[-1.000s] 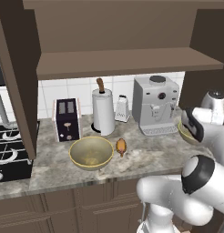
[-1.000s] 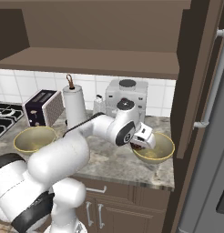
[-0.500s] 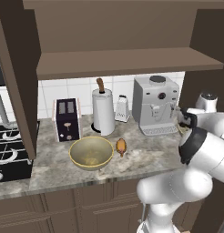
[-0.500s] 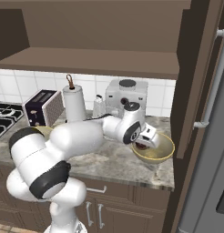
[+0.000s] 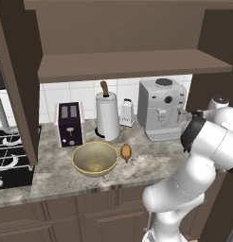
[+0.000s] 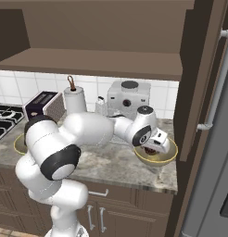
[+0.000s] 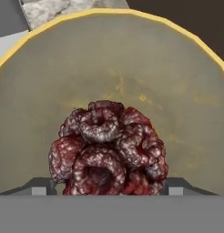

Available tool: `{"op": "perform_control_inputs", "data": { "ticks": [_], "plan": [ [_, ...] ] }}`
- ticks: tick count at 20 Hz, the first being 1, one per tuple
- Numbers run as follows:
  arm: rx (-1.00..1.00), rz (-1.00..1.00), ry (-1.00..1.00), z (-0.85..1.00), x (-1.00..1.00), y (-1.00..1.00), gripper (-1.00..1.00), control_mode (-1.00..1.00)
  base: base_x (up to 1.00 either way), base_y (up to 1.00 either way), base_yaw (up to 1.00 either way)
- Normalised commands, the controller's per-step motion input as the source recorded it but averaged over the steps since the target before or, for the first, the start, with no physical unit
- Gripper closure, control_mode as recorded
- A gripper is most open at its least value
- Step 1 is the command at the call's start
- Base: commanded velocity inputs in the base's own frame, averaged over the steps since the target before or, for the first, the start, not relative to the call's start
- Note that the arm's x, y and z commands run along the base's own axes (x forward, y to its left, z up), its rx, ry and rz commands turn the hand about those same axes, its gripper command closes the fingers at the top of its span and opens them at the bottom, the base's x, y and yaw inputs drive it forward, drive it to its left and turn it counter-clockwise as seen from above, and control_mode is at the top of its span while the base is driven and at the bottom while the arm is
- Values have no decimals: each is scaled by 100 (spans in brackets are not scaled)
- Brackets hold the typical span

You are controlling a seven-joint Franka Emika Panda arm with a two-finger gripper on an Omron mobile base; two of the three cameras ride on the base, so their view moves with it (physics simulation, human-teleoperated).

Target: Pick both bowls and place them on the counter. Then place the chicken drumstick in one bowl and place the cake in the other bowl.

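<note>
My gripper [image 6: 153, 147] hangs over the right bowl [image 6: 172, 152], at rim height, shut on the cake [image 6: 150, 151]. From the hand, the dark red speckled cake [image 7: 109, 145] fills the gap between both fingertips [image 7: 177, 185], with the olive bowl [image 7: 109, 54] and its yellow rim right behind it. The other bowl [image 5: 94, 158] stands on the counter [image 5: 151, 165] in front of the toaster, and the arm partly covers this left bowl [image 6: 17, 144] in the right base view. The orange-brown chicken drumstick [image 5: 126, 152] lies on the stone just right of that bowl.
Along the back wall stand a toaster [image 5: 69, 124], a paper towel roll [image 5: 107, 118], a grater [image 5: 126, 113] and a coffee machine [image 5: 161, 108]. A stove [image 5: 9, 156] sits at the left. A dark shelf [image 5: 132, 64] hangs overhead. A fridge [image 6: 218, 139] borders the right.
The arm's elbow and forearm have swung round. The gripper has moved right, farther over the right bowl with the cake between its fingers.
</note>
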Motion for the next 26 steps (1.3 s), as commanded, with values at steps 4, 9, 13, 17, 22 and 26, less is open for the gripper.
{"op": "perform_control_inputs", "data": {
  "ticks": [4, 9, 13, 17, 22, 26],
  "plan": [
    [4, 0, 4, -25, 1, -26, 100, -100, 0, 0, 0],
    [3, 0, 8, -24, 6, -8, 100, -100, 0, 0, 0],
    [1, 0, 8, -19, 8, -2, -100, -100, 0, 0, 0],
    [1, 0, 2, -5, 1, 0, -100, -100, 0, 0, 0],
    [1, 0, 0, 0, 0, 0, -100, -100, 0, 0, 0],
    [0, 0, 0, 1, 0, 0, -100, -100, 0, 0, 0]
  ]
}}
